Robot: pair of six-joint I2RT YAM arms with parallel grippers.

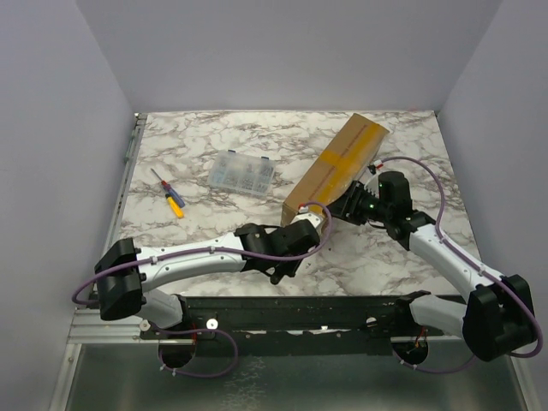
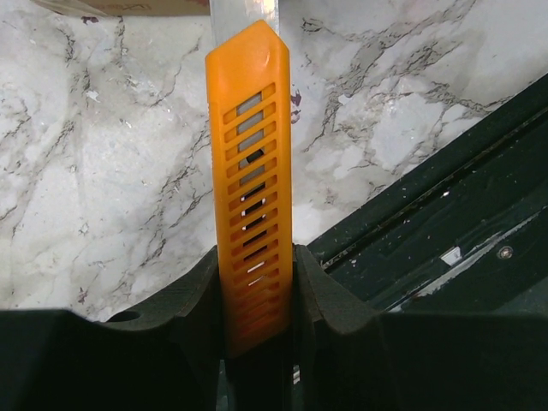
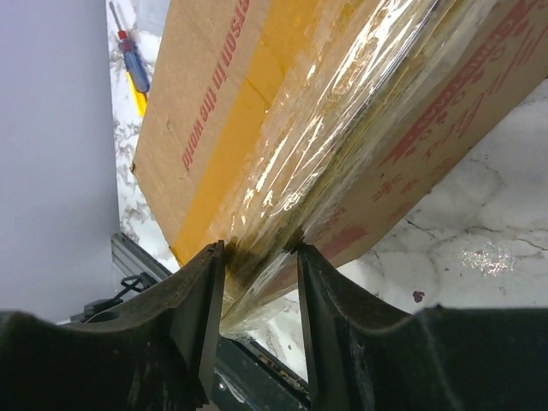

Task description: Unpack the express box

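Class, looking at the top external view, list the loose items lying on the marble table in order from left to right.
screwdriver → clear compartment case → express box

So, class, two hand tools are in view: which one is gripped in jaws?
The orange knife, clamped between the left gripper's jaws. The screwdriver lies loose on the table, with neither arm touching it.

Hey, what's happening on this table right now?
A robot is set to cut open the express box. Its left hand grips an orange utility knife, blade out, by the box's near end. Its right hand has fingers either side of the box's taped edge; whether it is clamped is unclear. The box looks closed.
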